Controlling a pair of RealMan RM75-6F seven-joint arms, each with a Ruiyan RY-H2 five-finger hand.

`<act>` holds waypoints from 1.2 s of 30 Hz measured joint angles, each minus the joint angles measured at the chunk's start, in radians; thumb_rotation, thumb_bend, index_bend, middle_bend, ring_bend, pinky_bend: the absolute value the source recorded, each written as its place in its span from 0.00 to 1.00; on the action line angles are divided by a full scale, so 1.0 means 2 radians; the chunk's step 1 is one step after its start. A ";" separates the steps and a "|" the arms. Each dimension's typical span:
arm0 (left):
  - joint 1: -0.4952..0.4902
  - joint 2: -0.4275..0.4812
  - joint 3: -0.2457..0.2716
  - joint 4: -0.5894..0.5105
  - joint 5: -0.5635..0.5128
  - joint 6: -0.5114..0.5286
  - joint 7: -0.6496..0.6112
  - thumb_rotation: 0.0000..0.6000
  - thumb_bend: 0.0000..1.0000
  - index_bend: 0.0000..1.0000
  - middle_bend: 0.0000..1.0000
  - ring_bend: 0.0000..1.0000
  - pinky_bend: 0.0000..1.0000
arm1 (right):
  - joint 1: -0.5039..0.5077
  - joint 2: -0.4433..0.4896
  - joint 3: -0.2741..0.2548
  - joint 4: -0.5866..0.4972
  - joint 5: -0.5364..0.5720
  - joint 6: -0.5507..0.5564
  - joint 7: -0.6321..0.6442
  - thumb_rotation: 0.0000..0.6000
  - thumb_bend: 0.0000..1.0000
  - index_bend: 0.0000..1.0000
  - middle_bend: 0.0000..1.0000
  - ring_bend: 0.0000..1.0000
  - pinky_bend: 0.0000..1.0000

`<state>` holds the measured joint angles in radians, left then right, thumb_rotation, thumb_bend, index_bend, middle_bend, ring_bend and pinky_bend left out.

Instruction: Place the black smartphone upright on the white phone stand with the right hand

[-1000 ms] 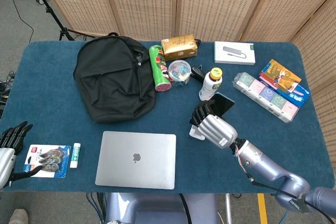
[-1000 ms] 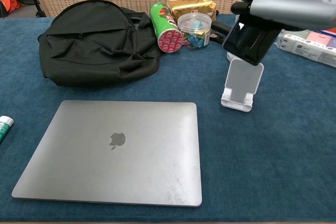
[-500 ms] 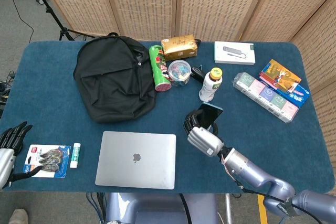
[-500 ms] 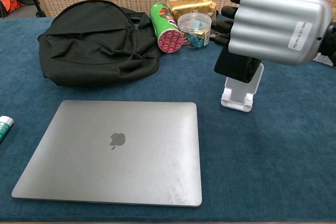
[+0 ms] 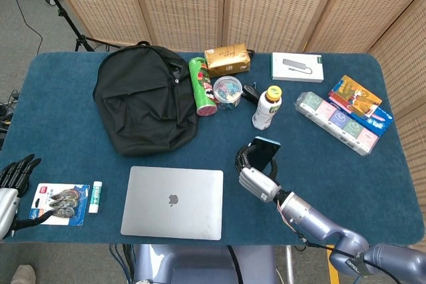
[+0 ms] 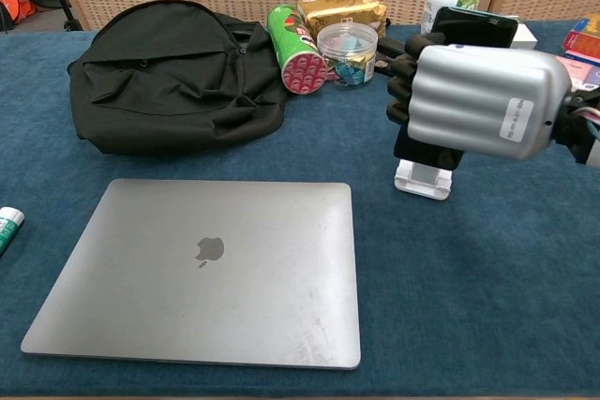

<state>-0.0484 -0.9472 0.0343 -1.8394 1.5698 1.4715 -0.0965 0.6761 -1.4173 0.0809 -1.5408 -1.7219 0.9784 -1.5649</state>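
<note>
My right hand (image 6: 473, 100) grips the black smartphone (image 6: 469, 25), which stands upright with its lower end (image 6: 427, 155) down at the white phone stand (image 6: 424, 180). Only the stand's base shows below the hand in the chest view. In the head view the black smartphone (image 5: 265, 149) rises above my right hand (image 5: 256, 179) right of the laptop, and the stand is hidden. Whether the phone rests on the stand's lip I cannot tell. My left hand (image 5: 12, 184) is held open above the table's front left edge, holding nothing.
A silver laptop (image 5: 174, 202) lies closed left of the stand. Behind stand a black backpack (image 5: 143, 104), a green chip can (image 5: 202, 86), a clear jar (image 5: 227, 91), a bottle (image 5: 267, 106) and several boxes (image 5: 339, 119). A blister pack (image 5: 60, 203) and tube (image 5: 97, 196) lie front left.
My right hand has come down and toward the table's front with the phone, turning it from tilted above the stand to upright against it. The left hand has not moved.
</note>
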 measured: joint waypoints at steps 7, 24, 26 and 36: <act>0.000 0.001 0.000 0.000 -0.001 -0.001 -0.002 1.00 0.00 0.00 0.00 0.00 0.00 | -0.007 -0.020 -0.005 0.019 0.001 0.003 -0.029 1.00 0.39 0.46 0.45 0.33 0.42; 0.000 0.003 0.001 -0.001 0.001 -0.001 -0.006 1.00 0.00 0.00 0.00 0.00 0.00 | -0.022 -0.048 -0.009 0.029 0.014 0.004 -0.085 1.00 0.39 0.46 0.45 0.33 0.42; 0.000 0.004 0.001 -0.001 0.001 0.000 -0.008 1.00 0.00 0.00 0.00 0.00 0.00 | -0.023 -0.049 -0.008 0.028 0.017 0.004 -0.089 1.00 0.39 0.46 0.45 0.33 0.42; 0.001 0.006 0.001 0.000 0.003 0.002 -0.014 1.00 0.00 0.00 0.00 0.00 0.00 | -0.027 -0.058 -0.009 0.032 0.031 0.001 -0.114 1.00 0.39 0.46 0.45 0.33 0.42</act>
<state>-0.0467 -0.9348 0.0361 -1.8396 1.5755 1.4752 -0.1246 0.6225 -1.5339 0.0632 -1.4765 -1.6606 0.9798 -1.7928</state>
